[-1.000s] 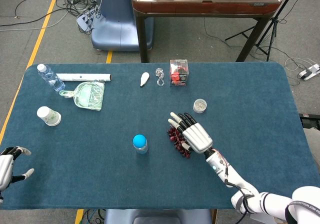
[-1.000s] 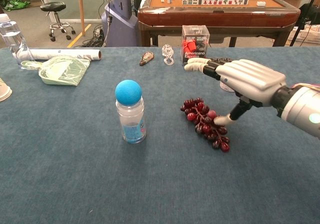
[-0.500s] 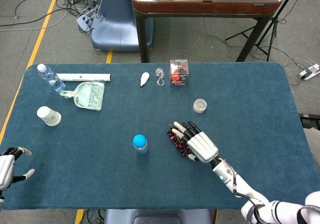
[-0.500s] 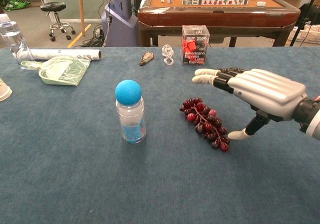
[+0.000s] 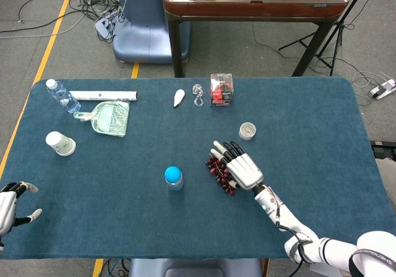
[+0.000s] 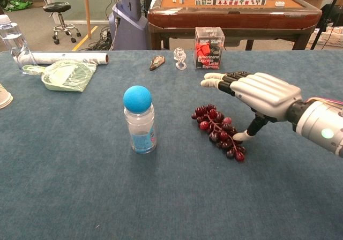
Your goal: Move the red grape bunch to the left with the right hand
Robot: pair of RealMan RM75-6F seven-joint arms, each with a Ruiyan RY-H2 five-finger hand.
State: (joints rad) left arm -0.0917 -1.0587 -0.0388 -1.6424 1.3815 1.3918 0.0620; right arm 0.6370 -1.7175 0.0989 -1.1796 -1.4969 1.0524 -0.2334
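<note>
We see the right hand (image 6: 257,94) hovering flat and palm-down over the right side of the red grape bunch (image 6: 218,130), fingers stretched apart and holding nothing, with the thumb tip down at the bunch's near right edge, touching it or very nearly so. The bunch lies on the bench (image 6: 80,186), partly under the fingers and to their left, and a blue-capped bottle (image 6: 139,121) stands further to the hand's left. We judge this to be the start of a sideways push or a scoop, not yet a grip. To do it well, we would lower the palm until the fingers cage the far side of the bunch and the thumb backs the near side, then sweep left slowly so the loose grapes move as one cluster. We would aim in front of or behind the bottle, since a straight push could tip it. The left hand (image 5: 8,204) hovers at the bench's near left edge, fingers apart, well clear of the work.
</note>
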